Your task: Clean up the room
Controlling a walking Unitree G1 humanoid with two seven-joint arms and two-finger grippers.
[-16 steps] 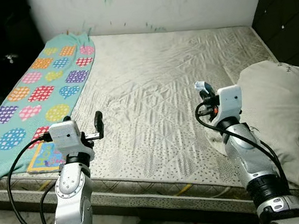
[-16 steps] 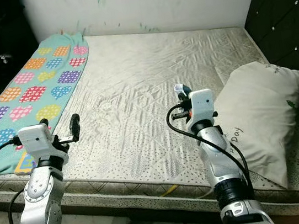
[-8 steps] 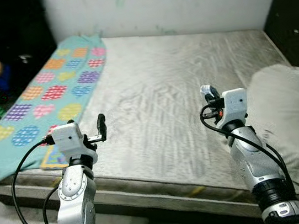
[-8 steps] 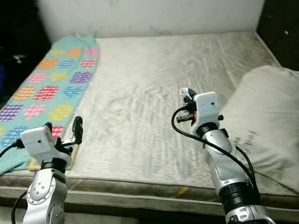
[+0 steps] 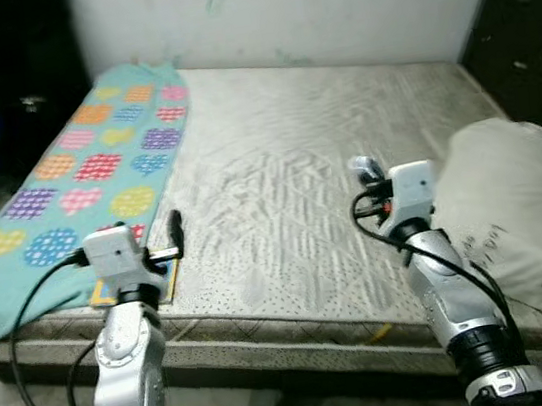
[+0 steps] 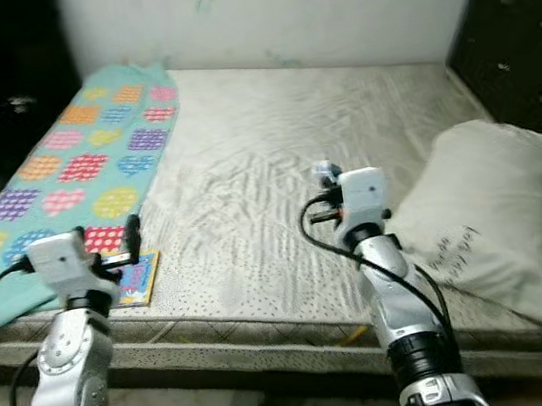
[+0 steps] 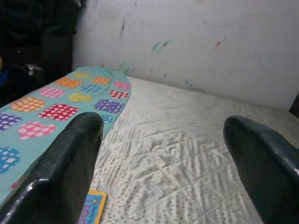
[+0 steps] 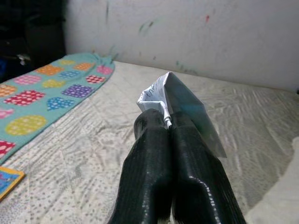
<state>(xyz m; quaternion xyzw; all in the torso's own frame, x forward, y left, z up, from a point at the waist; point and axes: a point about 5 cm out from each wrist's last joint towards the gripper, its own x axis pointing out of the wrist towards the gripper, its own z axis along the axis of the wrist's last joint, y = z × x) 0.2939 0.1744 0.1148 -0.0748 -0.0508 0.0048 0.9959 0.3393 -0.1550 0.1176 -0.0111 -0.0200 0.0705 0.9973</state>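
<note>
Right wrist view, right claw (image 8: 170,122) pinching crumpled wrapper (image 8: 180,105) (silvery), left claw (image 7: 163,158) spread wide.

On the mattress (image 5: 285,161), a blanket (image 5: 76,180) lies along the left side, a pillow (image 5: 519,203) at the right, and a booklet (image 6: 138,279) at the near left edge.

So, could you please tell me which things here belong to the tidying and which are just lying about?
Belongs to the job:
- wrapper pinched in the right gripper
- small book at the mattress edge
- left gripper, fingers apart

Just lying about:
- pillow
- patterned blanket
- mattress
</note>
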